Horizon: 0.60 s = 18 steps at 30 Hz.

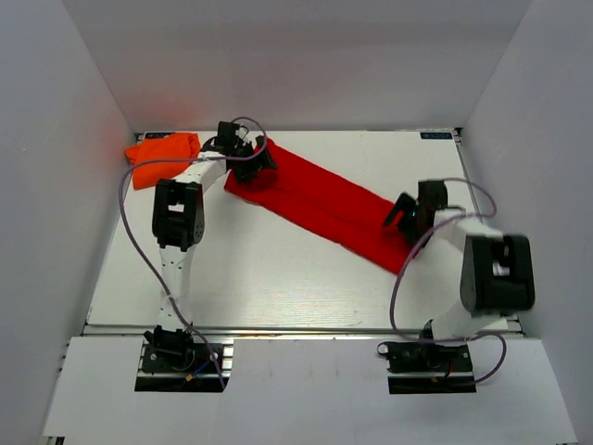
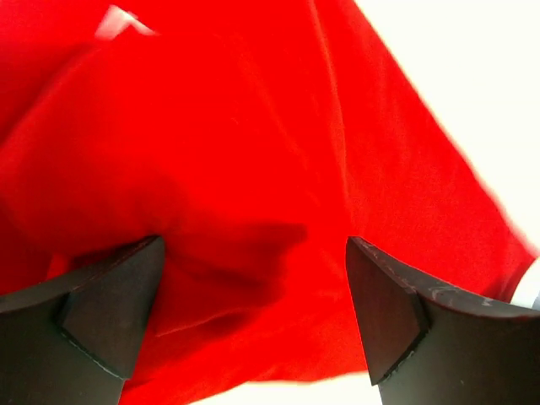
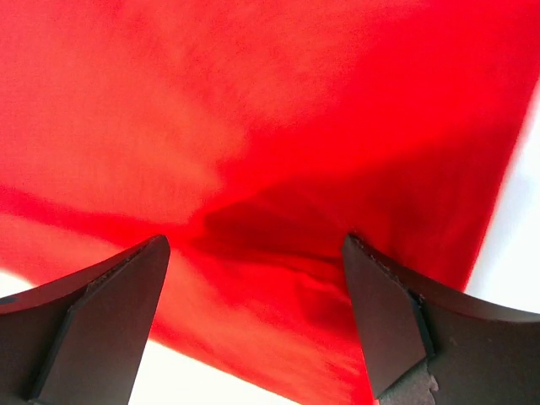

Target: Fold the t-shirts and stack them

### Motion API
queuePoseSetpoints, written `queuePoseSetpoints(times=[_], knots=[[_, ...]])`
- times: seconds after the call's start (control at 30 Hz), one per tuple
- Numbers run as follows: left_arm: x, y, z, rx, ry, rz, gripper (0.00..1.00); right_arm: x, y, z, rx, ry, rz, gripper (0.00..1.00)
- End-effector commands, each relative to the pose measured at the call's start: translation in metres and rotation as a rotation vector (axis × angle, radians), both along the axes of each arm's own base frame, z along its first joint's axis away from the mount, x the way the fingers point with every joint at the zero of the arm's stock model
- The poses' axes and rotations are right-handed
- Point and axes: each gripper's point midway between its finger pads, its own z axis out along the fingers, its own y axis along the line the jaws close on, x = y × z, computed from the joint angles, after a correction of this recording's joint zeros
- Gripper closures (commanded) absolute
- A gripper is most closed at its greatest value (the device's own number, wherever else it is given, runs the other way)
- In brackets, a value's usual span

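Now: your left gripper (image 2: pixel 253 253) and right gripper (image 3: pixel 253 249) both spread wide, empty, over opposite ends of the bright red cotton tee (image 1: pixel 324 206), a diagonal strip; orange cotton tee (image 1: pixel 163 156) sits far-left corner.

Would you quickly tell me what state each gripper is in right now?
Left gripper: jaws open over the red t-shirt, gripping nothing.
Right gripper: jaws open over the same shirt, gripping nothing.

A robot lab cell, this — plain white panels (image 1: pixel 306 56) boxing in a white table (image 1: pixel 269 278) from nine round to three o'clock, aluminium rail (image 1: pixel 296 330) at six.
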Motion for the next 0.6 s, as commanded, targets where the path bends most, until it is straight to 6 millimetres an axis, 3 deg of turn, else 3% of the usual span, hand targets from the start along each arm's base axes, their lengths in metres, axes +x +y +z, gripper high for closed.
queuePoseSetpoints(times=[0.0,0.03,0.07,0.1,0.13,0.17,0.27,0.3,0.37,0.4,0.47,0.5,0.57], knots=[[0.009,0.014,-0.071,0.088,0.144,0.051,0.0,-0.128,0.032,-0.039,0.11,0.28,0.025,0.1],[0.036,0.003,-0.049,0.038,0.077,0.045,0.0,-0.163,0.058,-0.044,0.169,0.332,0.12,0.1],[0.039,-0.005,-0.072,0.003,0.108,0.029,0.0,-0.174,0.071,-0.036,0.217,0.261,0.163,0.1],[0.055,-0.016,-0.059,-0.055,0.053,0.01,0.0,-0.187,0.087,-0.032,0.283,0.267,0.207,0.1],[0.057,-0.033,-0.058,-0.133,0.042,-0.009,0.0,-0.214,0.104,-0.035,0.308,0.298,0.301,0.1],[0.077,-0.038,-0.05,-0.168,-0.047,0.001,0.0,-0.221,0.132,-0.019,0.375,0.229,0.399,0.1],[0.087,-0.073,-0.056,-0.255,-0.083,0.008,0.0,-0.262,0.171,-0.014,0.328,0.2,0.676,0.1],[0.092,-0.082,-0.051,-0.273,-0.106,0.006,0.0,-0.262,0.184,-0.006,0.337,0.161,0.749,0.1],[0.091,-0.093,-0.062,-0.303,-0.086,0.018,0.0,-0.274,0.199,-0.007,0.351,0.183,0.846,0.1],[0.089,-0.102,-0.067,-0.317,-0.092,0.013,0.0,-0.295,0.219,-0.009,0.37,0.197,0.99,0.1],[0.086,-0.108,-0.069,-0.326,-0.093,0.009,0.0,-0.31,0.236,-0.005,0.382,0.202,1.099,0.1],[0.087,-0.107,-0.071,-0.322,-0.098,0.015,0.0,-0.322,0.241,-0.013,0.37,0.217,1.181,0.1],[0.087,-0.111,-0.067,-0.312,-0.106,0.022,0.0,-0.322,0.26,0.001,0.379,0.151,1.272,0.1]])
